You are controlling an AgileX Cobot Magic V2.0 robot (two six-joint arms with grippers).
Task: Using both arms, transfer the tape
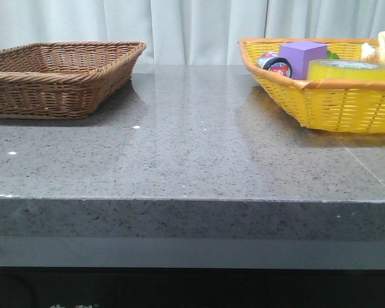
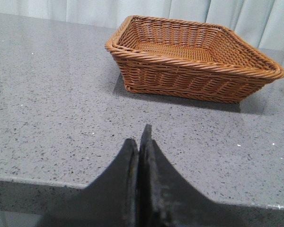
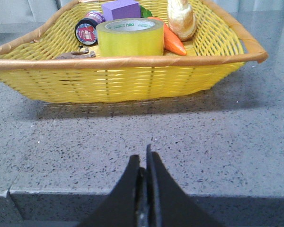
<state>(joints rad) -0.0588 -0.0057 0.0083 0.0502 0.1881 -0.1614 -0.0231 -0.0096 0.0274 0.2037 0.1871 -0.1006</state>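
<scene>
The wide yellow tape roll (image 1: 348, 70) with a white core lies in the yellow wicker basket (image 1: 333, 106) at the back right; it also shows in the right wrist view (image 3: 129, 37). My right gripper (image 3: 145, 158) is shut and empty, near the table's front edge, well short of that basket (image 3: 132, 80). My left gripper (image 2: 141, 138) is shut and empty, near the front edge, facing the empty brown wicker basket (image 2: 189, 61), which stands at the back left (image 1: 58, 77). Neither gripper shows in the front view.
The yellow basket also holds a small patterned black-red-white roll (image 3: 87, 30), a purple block (image 3: 120, 9), a toy carrot (image 3: 173, 40), a pale bread-like item (image 3: 181, 20) and a small brown object (image 3: 75, 55). Grey speckled table (image 1: 192, 147), curtain behind.
</scene>
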